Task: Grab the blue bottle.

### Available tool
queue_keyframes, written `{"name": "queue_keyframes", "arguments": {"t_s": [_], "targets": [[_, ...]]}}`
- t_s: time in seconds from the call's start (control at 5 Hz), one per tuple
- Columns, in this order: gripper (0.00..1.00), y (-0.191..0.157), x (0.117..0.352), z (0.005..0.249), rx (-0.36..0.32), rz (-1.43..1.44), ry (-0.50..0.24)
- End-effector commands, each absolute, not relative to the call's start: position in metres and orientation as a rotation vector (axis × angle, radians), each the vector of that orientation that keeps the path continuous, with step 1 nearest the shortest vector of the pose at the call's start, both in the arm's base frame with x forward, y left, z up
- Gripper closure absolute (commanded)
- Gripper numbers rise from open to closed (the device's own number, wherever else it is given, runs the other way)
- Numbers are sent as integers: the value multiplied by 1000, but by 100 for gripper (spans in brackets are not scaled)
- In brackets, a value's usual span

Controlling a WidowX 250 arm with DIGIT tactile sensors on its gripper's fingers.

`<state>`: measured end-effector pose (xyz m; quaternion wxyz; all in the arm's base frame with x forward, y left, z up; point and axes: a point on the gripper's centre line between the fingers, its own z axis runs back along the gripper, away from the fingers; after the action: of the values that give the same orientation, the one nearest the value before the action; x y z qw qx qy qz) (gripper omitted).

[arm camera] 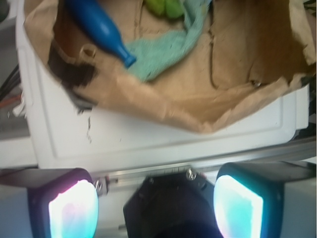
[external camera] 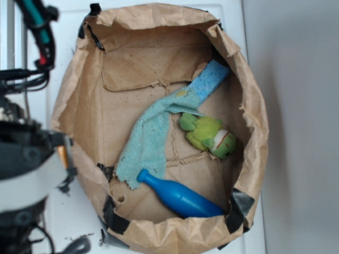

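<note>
Reaching not yet begun: the step in hand looks like the approach.
Gripper (arm camera: 156, 208): parked outside the paper bag's left wall, over the white table (arm camera: 163, 139); jaws spread wide, nothing between the pads (arm camera: 74, 210).
Teal cloth (external camera: 150, 138): draped mid-floor, its lower edge just beside the bottle's neck.
Blue bottle (external camera: 177, 196): lying on its side on the floor of the paper bag (external camera: 79, 100), near the front wall, neck pointing left.
Green plush toy (external camera: 209, 135): right of the cloth, apart from the bottle.
Next move: likely travel over the rim, descend, straddle the bottle's body.

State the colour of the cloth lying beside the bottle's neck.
Teal: the cloth by the blue bottle shows best in the exterior view.
</note>
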<state>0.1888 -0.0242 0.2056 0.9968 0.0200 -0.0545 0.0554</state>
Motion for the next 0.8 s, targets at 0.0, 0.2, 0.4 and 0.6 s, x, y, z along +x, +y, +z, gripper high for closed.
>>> {"name": "queue_keyframes", "arguments": {"t_s": [0.0, 0.2, 0.4, 0.6], "targets": [[0, -33, 151, 230, -10, -32, -262], [0, -44, 144, 229, 31, -58, -270], [0, -15, 190, 204, 66, -33, -235], [0, -15, 190, 204, 66, -33, -235]]}}
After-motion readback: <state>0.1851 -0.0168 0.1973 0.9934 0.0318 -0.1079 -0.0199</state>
